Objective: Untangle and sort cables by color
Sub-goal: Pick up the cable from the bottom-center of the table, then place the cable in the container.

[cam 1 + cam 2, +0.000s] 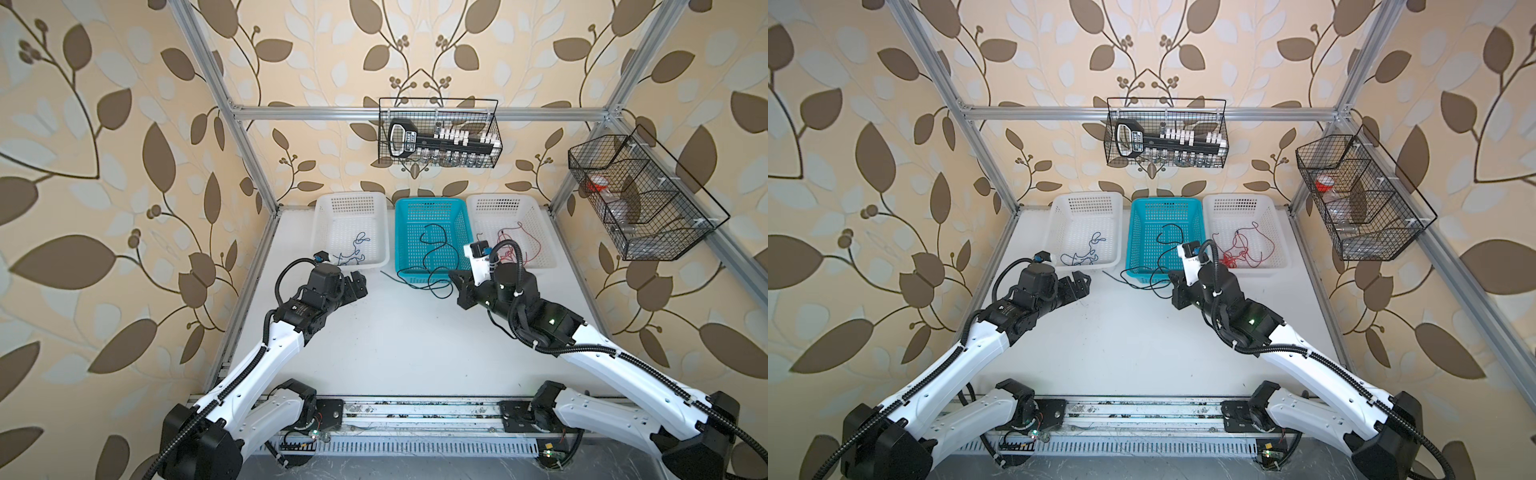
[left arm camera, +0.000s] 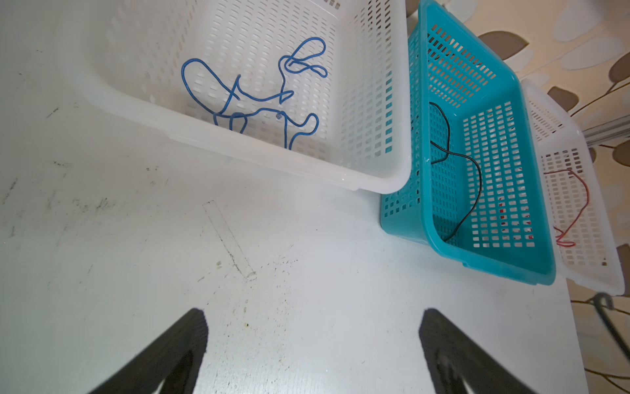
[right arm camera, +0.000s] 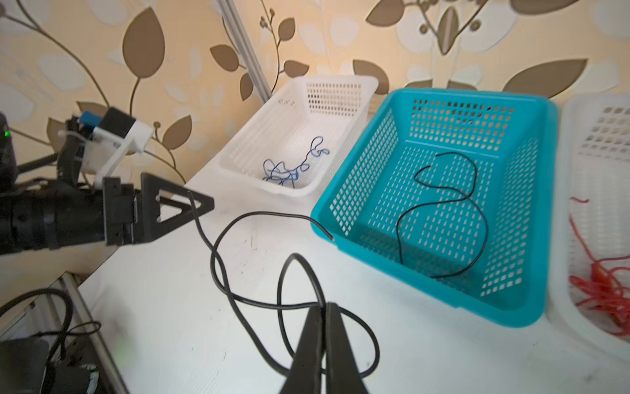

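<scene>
Black cable (image 3: 259, 213) hangs looped in the air before the teal basket (image 3: 426, 286), pinched in the right gripper (image 3: 323, 308); left gripper (image 2: 314, 313) spread wide, holding nothing

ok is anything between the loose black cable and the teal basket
Nothing visible on the table lies between them. The right hand pinches the loose black cable just in front of the teal basket; only its own near wall needs clearing.
</scene>
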Motion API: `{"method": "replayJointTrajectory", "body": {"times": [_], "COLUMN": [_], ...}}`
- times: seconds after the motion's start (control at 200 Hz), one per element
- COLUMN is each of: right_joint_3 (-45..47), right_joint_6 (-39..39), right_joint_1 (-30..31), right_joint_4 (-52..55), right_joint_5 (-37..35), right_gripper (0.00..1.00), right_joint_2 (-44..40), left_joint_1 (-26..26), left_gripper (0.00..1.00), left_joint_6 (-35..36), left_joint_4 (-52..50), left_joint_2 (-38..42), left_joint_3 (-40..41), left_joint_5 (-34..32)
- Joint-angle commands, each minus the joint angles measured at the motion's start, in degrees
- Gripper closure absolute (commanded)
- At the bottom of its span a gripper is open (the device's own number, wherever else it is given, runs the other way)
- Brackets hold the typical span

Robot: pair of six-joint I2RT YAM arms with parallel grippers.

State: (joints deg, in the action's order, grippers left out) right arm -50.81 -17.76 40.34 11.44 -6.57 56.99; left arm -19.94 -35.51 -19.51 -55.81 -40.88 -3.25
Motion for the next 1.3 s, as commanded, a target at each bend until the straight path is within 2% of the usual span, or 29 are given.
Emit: {"method": "replayJointTrajectory", "body": {"times": [0.0,0.375,0.765,0.91,1.295], "right_joint_3": [-3.2,-4.7,-5.6,-6.5,-8.1], "right_joint_6": [2.9,4.4,5.3,5.9,6.3], "right_joint_1": [-2.7,-9.4,-10.4,-10.6,-11.1], "right_joint_4": [0.9,-5.7,-13.7,-15.4,-17.4], "right_joint_5": [2.1,1.7,-0.9,-3.0,-3.4], "right_gripper": [1.0,1.0,1.0,1.0,1.0], "right_joint_2": [0.7,5.8,13.8,17.7,26.7], "left_joint_1": [-0.4,-0.4,-0.4,-0.4,-0.4], "left_gripper": [0.01,0.01,0.01,0.01,0.01], "left_joint_6": [1.0,1.9,2.7,3.1,4.2], "left_joint_4": [-0.8,-2.1,-2.1,-2.1,-2.8], "left_joint_2": [1.2,2.2,1.9,1.3,1.7], "left_joint_3": [-0.5,0.0,0.7,0.9,1.3], "left_joint_5": [-1.4,-2.8,-3.6,-3.9,-5.4]}}
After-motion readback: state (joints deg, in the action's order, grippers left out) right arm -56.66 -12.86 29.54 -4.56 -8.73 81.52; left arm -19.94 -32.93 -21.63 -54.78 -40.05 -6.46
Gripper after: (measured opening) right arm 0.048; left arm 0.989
